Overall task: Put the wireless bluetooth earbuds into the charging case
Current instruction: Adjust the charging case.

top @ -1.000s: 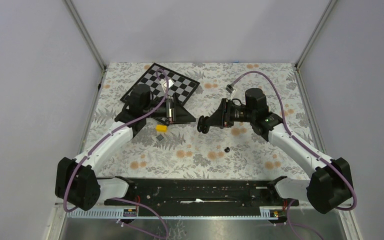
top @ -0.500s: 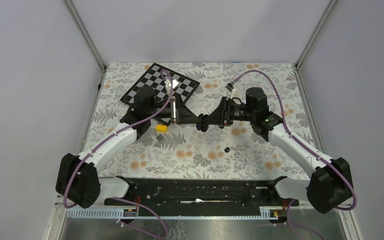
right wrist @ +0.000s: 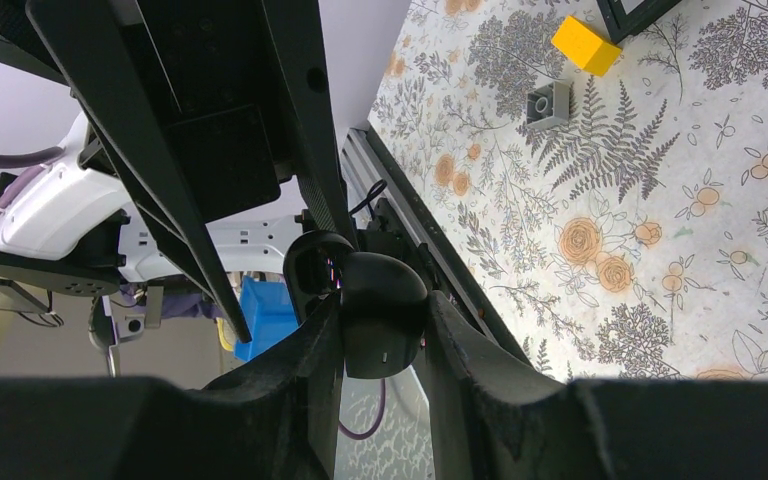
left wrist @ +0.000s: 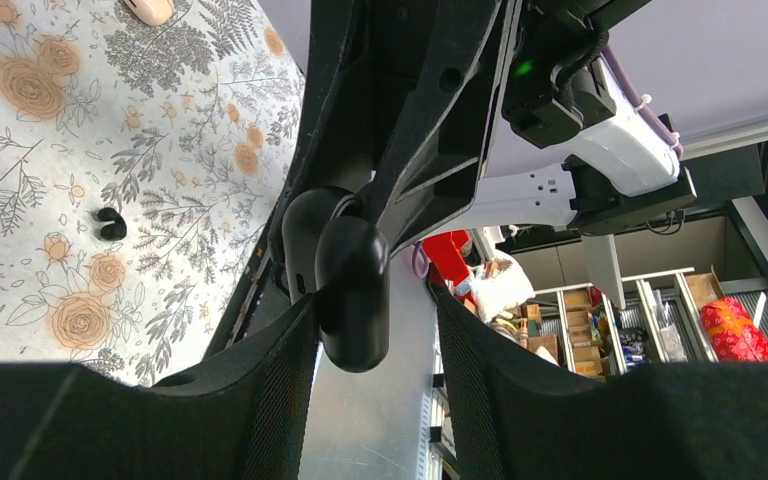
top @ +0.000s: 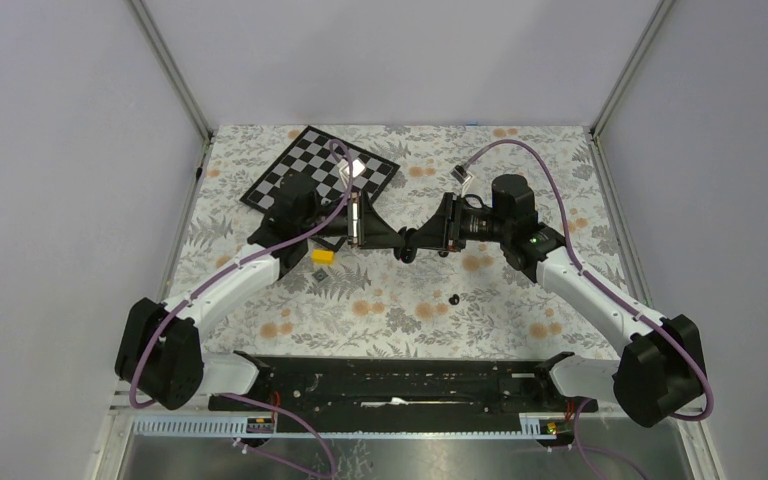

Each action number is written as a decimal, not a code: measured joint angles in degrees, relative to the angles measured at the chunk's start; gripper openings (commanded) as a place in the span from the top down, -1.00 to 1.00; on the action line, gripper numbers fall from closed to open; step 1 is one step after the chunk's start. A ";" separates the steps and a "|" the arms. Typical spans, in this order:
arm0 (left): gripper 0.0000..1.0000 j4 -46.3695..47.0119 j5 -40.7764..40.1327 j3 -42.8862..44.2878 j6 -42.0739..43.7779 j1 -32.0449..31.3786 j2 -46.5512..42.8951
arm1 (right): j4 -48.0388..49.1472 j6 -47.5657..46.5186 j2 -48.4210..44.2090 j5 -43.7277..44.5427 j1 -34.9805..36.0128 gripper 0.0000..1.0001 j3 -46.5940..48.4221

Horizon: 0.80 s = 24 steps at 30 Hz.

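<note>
The black charging case (right wrist: 382, 318) hangs in the air over the middle of the table, hinged open into two rounded halves. My right gripper (right wrist: 384, 305) is shut on one half. My left gripper (left wrist: 372, 312) faces it from the left with the case's (left wrist: 352, 300) rounded end between its fingers. One finger lies against it and a gap shows at the other, so it is still open. In the top view the two grippers (top: 405, 243) meet tip to tip. A black earbud (top: 453, 299) lies on the cloth below them. A pale object (left wrist: 148, 9) lies further off.
A yellow block (top: 322, 256) and a small grey brick (right wrist: 549, 103) lie left of the centre. A checkerboard (top: 320, 170) lies at the back left under the left arm. Metal frame posts and grey walls bound the floral cloth (top: 520, 180).
The left arm has swung right to the case in the right gripper. Its jaws have narrowed around the case. The right arm has held still.
</note>
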 measured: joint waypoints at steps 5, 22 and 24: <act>-0.11 0.00 0.17 0.00 0.04 -0.39 0.15 | 0.00 0.02 0.00 0.00 0.00 1.00 0.00; 0.05 -2.16 0.13 0.00 2.64 -0.44 0.57 | 0.28 0.07 0.00 -0.42 0.00 1.00 0.00; 0.16 -2.21 0.13 0.00 2.69 -0.44 0.68 | 0.35 0.07 0.00 -0.44 0.00 1.00 0.00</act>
